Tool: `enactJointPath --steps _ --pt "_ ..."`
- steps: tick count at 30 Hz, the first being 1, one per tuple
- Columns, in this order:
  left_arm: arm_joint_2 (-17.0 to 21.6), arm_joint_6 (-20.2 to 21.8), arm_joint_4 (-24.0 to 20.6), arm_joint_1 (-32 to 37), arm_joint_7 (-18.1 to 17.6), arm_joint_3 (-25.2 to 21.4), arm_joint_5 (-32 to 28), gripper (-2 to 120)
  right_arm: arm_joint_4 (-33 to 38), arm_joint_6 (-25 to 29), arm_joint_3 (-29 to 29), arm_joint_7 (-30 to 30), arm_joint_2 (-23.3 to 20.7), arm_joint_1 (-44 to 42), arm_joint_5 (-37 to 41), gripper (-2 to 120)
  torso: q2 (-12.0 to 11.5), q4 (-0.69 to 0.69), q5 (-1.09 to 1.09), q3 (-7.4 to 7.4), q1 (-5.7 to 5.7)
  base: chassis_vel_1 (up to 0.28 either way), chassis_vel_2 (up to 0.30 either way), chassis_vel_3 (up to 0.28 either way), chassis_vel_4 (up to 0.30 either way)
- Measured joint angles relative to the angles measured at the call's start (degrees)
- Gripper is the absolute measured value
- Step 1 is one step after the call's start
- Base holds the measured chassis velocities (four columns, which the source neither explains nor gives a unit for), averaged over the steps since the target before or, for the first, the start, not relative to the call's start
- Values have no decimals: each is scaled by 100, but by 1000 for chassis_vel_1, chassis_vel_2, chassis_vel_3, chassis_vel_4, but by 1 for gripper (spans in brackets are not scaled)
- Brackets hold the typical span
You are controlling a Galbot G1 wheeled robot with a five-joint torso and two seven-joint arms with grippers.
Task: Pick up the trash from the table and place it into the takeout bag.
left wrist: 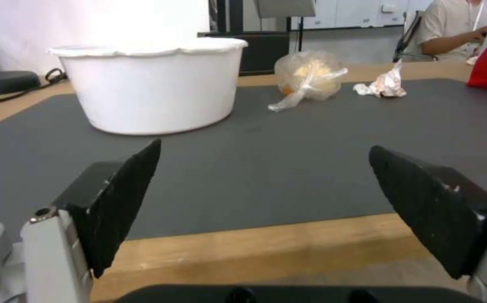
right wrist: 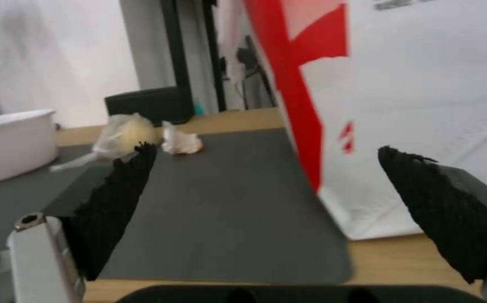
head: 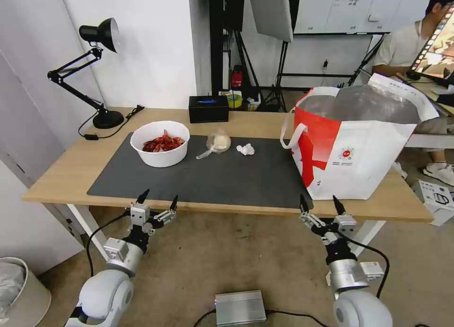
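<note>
Hovering before the table's (head: 61, 168) near edge, my left gripper (head: 158, 200) and right gripper (head: 319, 202) both gape wide, holding nothing; on the mat (head: 227, 178) sit the white bowl (head: 160, 144), knotted plastic bag (head: 216, 142) and crumpled tissue (head: 245, 149). At the table's right end the takeout bag (head: 359, 142) stands upright, mouth open.

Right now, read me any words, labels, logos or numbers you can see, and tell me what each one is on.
No text is legible.
Takeout bag: small round red logo with tiny print lines under it, too small to read.
Takeout bag, right wrist view: dark print near the top edge, blurred.
Whiteboard behind: handwriting, too small to read.
Tissue box: blue mark on top, no readable words.
</note>
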Motion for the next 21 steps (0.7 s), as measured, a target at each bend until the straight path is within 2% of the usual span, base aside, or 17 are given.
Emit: enactJointPath --steps 9,21 --pt "-69 57 -163 157 1 -106 36 100 43 -154 -226 103 -13 47 -141 99 0 0 1 0 0 0 0 0 0" --pt "-93 61 -187 210 4 -155 28 100 41 -138 -202 97 -21 22 -141 99 0 0 1 0 0 0 0 0 0"
